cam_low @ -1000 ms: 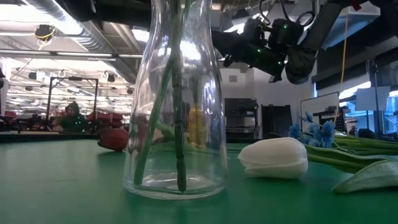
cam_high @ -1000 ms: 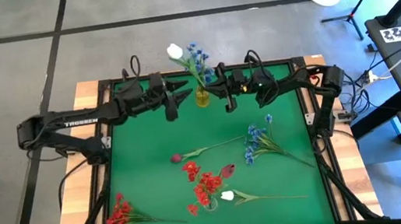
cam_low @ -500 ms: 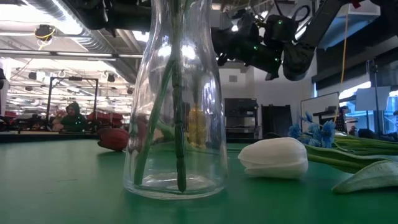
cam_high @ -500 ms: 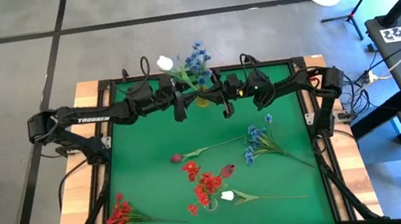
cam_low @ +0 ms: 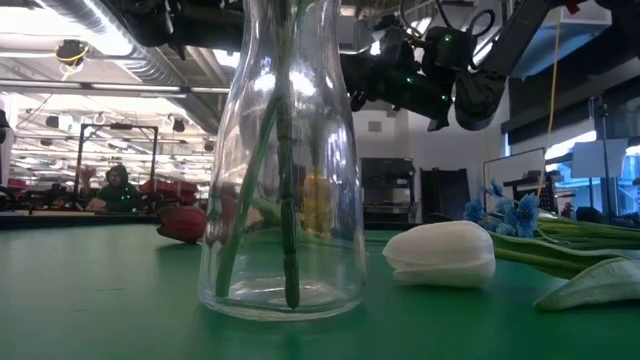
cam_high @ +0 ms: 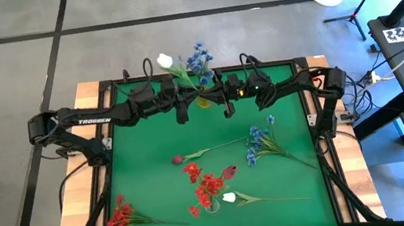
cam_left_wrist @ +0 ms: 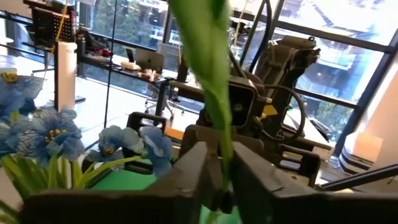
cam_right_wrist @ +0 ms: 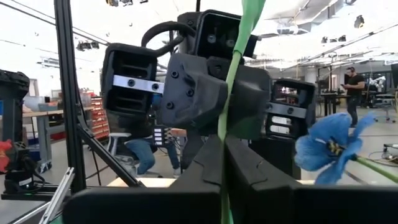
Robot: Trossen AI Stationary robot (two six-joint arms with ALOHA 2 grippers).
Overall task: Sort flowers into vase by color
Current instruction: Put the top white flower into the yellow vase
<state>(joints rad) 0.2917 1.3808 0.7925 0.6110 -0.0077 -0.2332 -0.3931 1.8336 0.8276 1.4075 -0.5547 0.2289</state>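
Both grippers meet over the small yellow glass vase (cam_high: 203, 100) at the desk's far edge. The right gripper (cam_high: 227, 110) has its jaws shut on a thin green stalk (cam_right_wrist: 231, 74) — the left gripper (cam_high: 181, 117) is closing on a stalk too. Two pulls could snap it or tip the vase.

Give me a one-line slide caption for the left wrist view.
Left pincer closing on a green flower stem, blue flowers beside it, the other arm's wrist camera facing it.
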